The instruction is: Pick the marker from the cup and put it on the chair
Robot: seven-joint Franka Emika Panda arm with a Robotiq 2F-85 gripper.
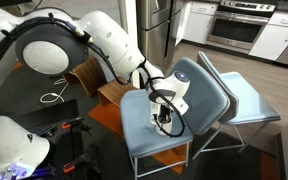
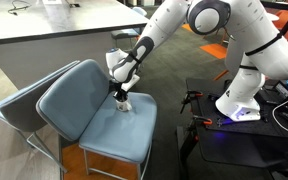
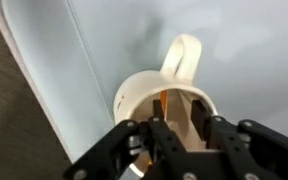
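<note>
The white cup (image 3: 134,92) stands upright on the seat of the blue-grey chair (image 1: 142,132), with its handle pointing away in the wrist view. The orange marker (image 3: 163,98) leans inside it against the wall. My gripper (image 3: 178,107) points straight down with both fingers dipped into the cup's mouth. The fingers are apart and the marker stands just by the left finger, not clamped. In an exterior view the gripper (image 2: 122,94) sits right over the cup (image 2: 124,103) near the middle of the chair's seat (image 2: 94,125). In an exterior view the gripper (image 1: 164,118) hides the top of the cup.
A paler blue chair (image 1: 246,100) stands close behind the blue-grey one and also shows in an exterior view (image 2: 12,105). A brown wooden chair (image 1: 89,75) is beside the arm. A grey table (image 2: 44,30) lies beyond. The robot base is on a black stand, with cables (image 2: 239,105) near it.
</note>
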